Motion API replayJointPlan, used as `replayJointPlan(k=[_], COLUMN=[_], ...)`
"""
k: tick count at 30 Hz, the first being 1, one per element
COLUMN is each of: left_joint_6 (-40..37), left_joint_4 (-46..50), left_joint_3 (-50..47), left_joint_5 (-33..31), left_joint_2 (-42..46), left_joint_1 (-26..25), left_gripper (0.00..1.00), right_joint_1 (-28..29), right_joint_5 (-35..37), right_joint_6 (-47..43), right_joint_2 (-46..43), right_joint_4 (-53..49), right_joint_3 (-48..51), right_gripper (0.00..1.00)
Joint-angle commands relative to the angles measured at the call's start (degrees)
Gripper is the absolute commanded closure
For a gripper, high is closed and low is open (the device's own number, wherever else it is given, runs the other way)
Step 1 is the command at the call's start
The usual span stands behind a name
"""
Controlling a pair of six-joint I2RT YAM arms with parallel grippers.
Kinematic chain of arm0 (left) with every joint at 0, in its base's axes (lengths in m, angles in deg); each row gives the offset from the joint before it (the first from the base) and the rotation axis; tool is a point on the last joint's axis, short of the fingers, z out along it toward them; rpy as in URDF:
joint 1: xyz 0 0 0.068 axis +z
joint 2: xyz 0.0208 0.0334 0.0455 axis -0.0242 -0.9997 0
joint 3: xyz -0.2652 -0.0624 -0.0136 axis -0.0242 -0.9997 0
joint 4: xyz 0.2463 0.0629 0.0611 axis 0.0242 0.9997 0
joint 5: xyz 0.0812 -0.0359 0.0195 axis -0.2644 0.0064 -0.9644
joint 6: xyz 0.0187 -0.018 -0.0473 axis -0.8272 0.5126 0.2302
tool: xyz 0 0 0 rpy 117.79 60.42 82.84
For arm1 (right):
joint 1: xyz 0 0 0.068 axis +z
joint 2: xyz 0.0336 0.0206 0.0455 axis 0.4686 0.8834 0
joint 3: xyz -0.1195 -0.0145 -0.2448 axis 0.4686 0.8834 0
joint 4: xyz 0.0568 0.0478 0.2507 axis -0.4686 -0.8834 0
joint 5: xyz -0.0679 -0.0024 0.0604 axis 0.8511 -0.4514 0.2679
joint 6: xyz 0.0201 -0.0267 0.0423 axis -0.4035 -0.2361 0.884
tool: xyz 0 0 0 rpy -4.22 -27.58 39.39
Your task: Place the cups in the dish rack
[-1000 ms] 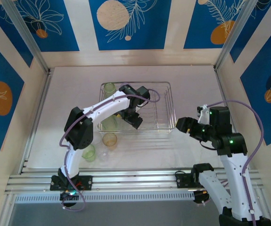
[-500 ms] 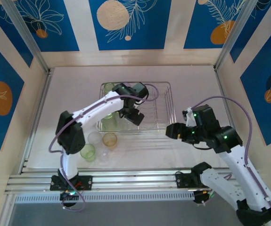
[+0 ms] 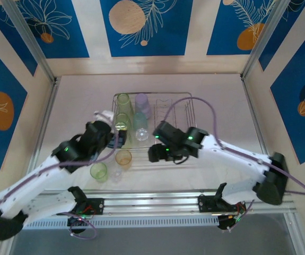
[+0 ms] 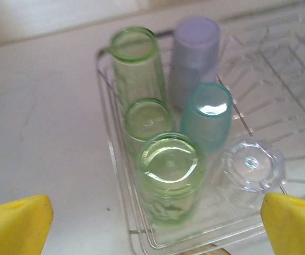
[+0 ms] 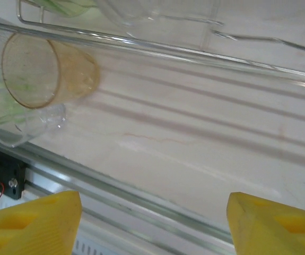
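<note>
Since the earlier frame the left arm has drawn back out of the dish rack (image 3: 176, 114), and the right arm has swung across to the rack's near edge. The left gripper (image 4: 153, 223) hovers above the rack's near-left corner, fingers spread wide and empty. Six cups fill the rack's left end: three green cups (image 4: 171, 170), a lilac cup (image 4: 194, 53), a teal cup (image 4: 208, 114) and a clear cup (image 4: 250, 167). The right gripper (image 5: 152, 223), also wide and empty, sits just outside the rack's near rail. An amber cup (image 3: 123, 157), a lone green cup (image 3: 99, 171) and a clear tumbler (image 3: 116, 174) stand just outside the rack's near-left corner.

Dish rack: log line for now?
dish rack: six cups | loose cups seen: amber, green, clear | left gripper: open | right gripper: open
</note>
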Motion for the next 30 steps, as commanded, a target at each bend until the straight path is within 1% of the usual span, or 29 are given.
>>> replayJointPlan(k=[1,5,8,11,16,30], left_joint_6=[2.68,7.05,10.95,13.61,15.69,16.57], left_joint_4=[-11.44,-10.20,-5.03,-0.01,3.81,3.57], left_joint_3=[-9.56,-17.53,-19.64,-20.37,-20.90,-22.68], left_joint_5=[-8.38,-14.93,-18.19,-19.96,-21.25,-20.20], left_joint_2=[11.56,26.07,33.23,37.67,40.81,40.85], left_joint_1=[0.02,0.15,0.12,0.13,0.15,0.15], left_gripper=[0.00,0.00,0.00,0.00,0.00,0.00], right_joint_1=[3.19,4.44,4.49,4.51,4.40,4.97], right_joint_5=[3.56,2.45,1.82,0.99,0.43,1.40], right_joint_6=[-0.29,-2.32,-3.69,-4.75,-5.25,-5.34], right_joint_2=[7.91,17.53,22.62,25.81,28.74,32.38], right_joint_4=[2.88,3.46,2.69,2.49,2.25,2.82], right_joint_3=[-6.90,-14.60,-18.84,-21.45,-22.80,-23.32], right_gripper=[0.28,0.32,0.35,0.40,0.46,0.58])
